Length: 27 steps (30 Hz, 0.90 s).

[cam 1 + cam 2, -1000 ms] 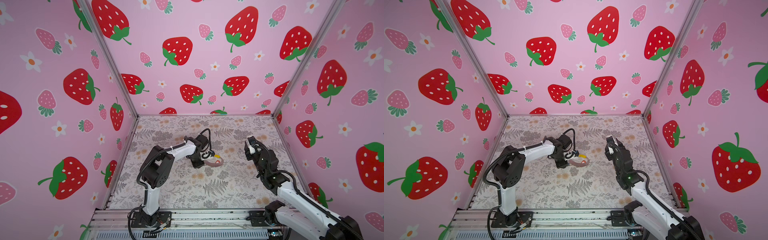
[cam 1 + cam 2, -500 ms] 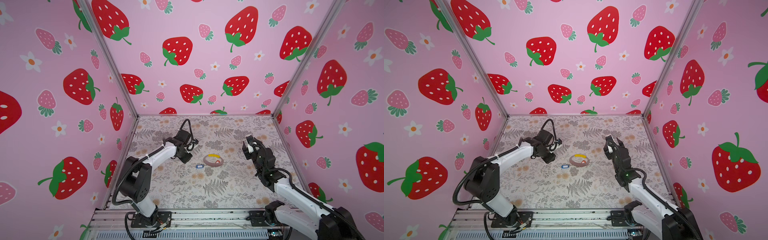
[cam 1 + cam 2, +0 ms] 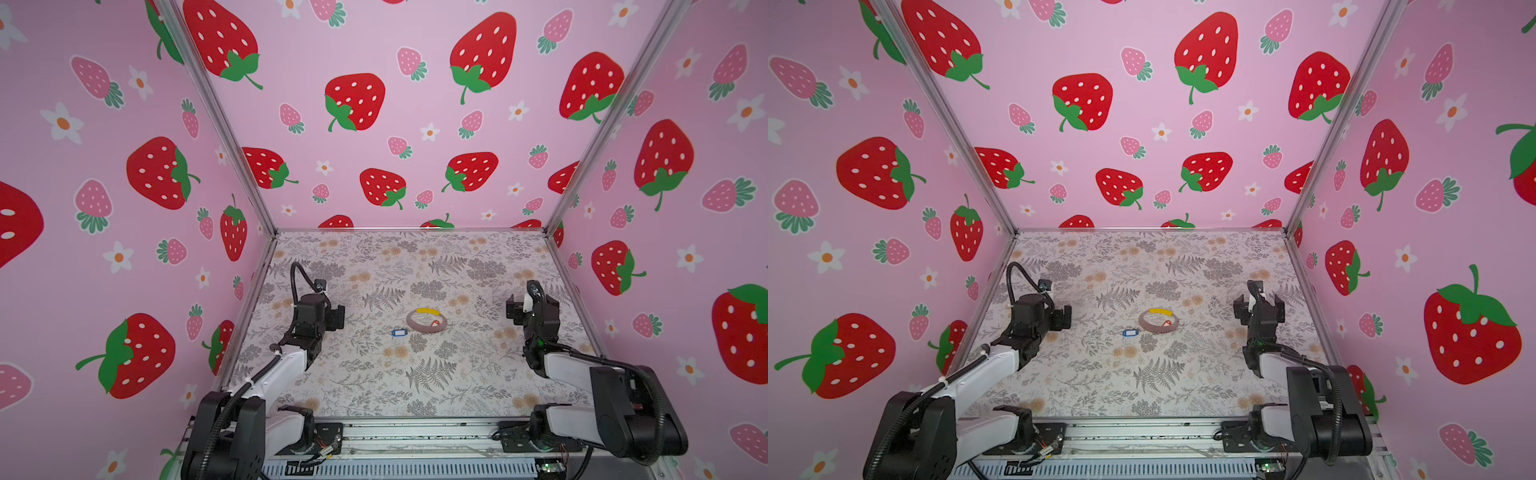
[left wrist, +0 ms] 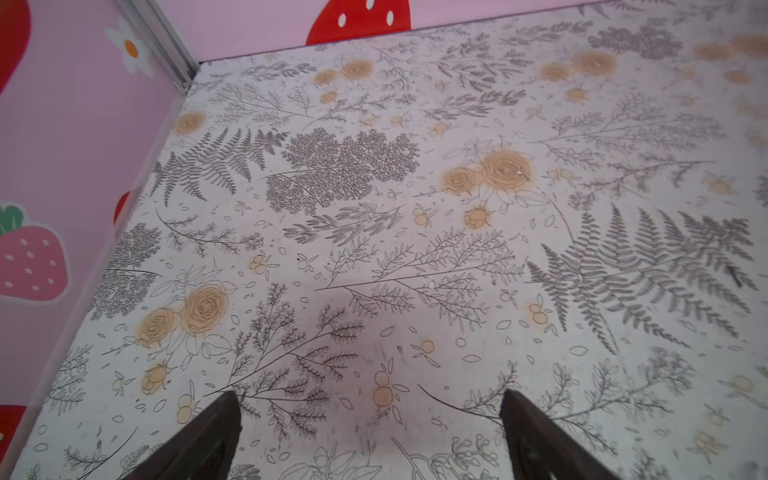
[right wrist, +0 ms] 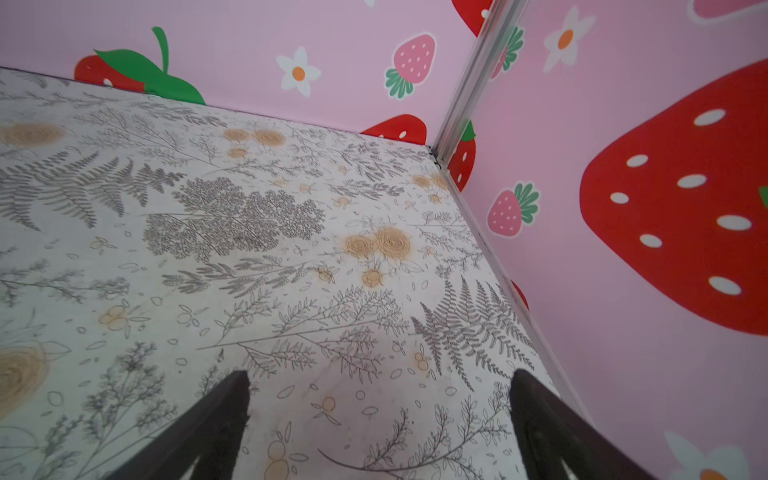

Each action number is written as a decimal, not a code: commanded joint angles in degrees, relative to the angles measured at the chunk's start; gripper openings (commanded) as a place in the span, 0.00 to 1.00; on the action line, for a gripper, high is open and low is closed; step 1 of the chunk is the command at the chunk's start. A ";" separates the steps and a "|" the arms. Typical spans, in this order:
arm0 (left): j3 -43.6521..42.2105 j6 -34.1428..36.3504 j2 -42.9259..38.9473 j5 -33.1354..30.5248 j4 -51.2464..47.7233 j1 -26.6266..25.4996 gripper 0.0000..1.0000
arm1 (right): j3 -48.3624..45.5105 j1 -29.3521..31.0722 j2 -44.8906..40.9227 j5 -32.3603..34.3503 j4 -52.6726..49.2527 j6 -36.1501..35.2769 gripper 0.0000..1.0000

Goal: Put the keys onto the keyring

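Top views: keyring (image 3: 428, 310) flat on surface (image 3: 374, 374), midway between left fingers (image 3: 336, 318) and right fingers (image 3: 514, 309), well apart from both. Red key tag (image 3: 435, 323) inside it, blue key tag (image 3: 400, 332) just outside, left-fingers side. Left wrist: fingers spread, empty. Right wrist: fingers spread, empty.

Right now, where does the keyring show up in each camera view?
In a top view: keyring mid-table, just right of picture centre.
In a top view: keyring mid-table, about picture centre.
Left wrist: not in it.
Right wrist: not in it.
Shared landmark: blue tag just left of it in both top views.
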 commanded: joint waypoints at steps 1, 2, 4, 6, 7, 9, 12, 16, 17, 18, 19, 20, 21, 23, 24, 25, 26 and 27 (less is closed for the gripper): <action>-5.80 -1.73 0.18 -1.68 18.14 2.66 0.99 | -1.50 -0.64 2.06 -4.93 13.56 2.06 0.99; -6.65 -2.51 1.69 -0.76 21.38 4.01 0.99 | -1.26 -1.04 3.22 -6.51 15.40 3.16 0.99; -5.40 -2.99 4.63 1.54 22.67 5.42 0.99 | -1.11 -1.16 6.20 -10.45 18.67 3.14 0.99; -4.25 -2.40 7.89 4.87 25.68 6.49 0.99 | -1.99 -1.07 10.42 -12.16 24.03 2.12 0.99; -3.68 -2.96 9.74 7.07 27.50 7.29 0.99 | -3.17 -1.13 13.30 -12.22 28.97 2.15 0.99; -2.04 -4.58 13.49 11.19 29.01 8.74 0.99 | -3.17 -1.01 14.39 -13.10 29.40 1.80 0.99; -1.60 -4.14 20.77 13.45 34.63 9.11 0.99 | -0.84 -1.12 14.12 -15.90 25.19 0.88 0.99; 0.31 -4.23 22.23 13.31 32.61 9.00 0.99 | 0.09 -1.13 13.97 -14.90 22.82 1.08 0.99; 0.69 -4.10 22.11 13.56 31.76 9.00 0.99 | 0.48 -1.05 13.65 -13.62 21.85 1.49 0.99; 1.41 -4.02 22.01 13.58 29.97 9.00 0.99 | 0.57 -1.07 13.62 -12.48 21.53 2.08 0.99; 2.00 -4.07 22.43 13.68 29.56 9.01 0.99 | 0.99 -1.05 14.00 -11.88 21.30 2.39 0.99; 2.85 -3.82 22.54 13.83 27.97 8.95 0.99 | 1.11 -1.12 13.99 -11.49 21.15 2.56 0.99; 2.93 -3.76 22.67 13.84 27.83 8.92 0.99 | 1.23 -1.07 13.81 -11.37 20.62 2.52 0.99; 2.90 -3.70 22.47 13.84 27.84 8.90 0.99 | 1.21 -1.09 13.87 -11.42 20.83 2.48 0.99; 2.90 -3.80 22.57 13.84 28.05 8.85 0.99 | 1.40 -1.09 13.92 -11.44 20.44 2.55 0.99; 2.88 -3.72 22.54 13.84 27.90 8.91 0.99 | 1.64 -1.13 14.18 -11.53 20.22 2.55 0.99; 2.89 -3.74 22.59 13.84 27.97 8.86 0.99 | 1.73 -1.07 14.18 -11.47 20.29 2.48 0.99; 2.92 -3.72 22.60 13.84 27.91 8.93 0.99 | 1.82 -1.05 14.32 -11.46 20.09 2.47 0.99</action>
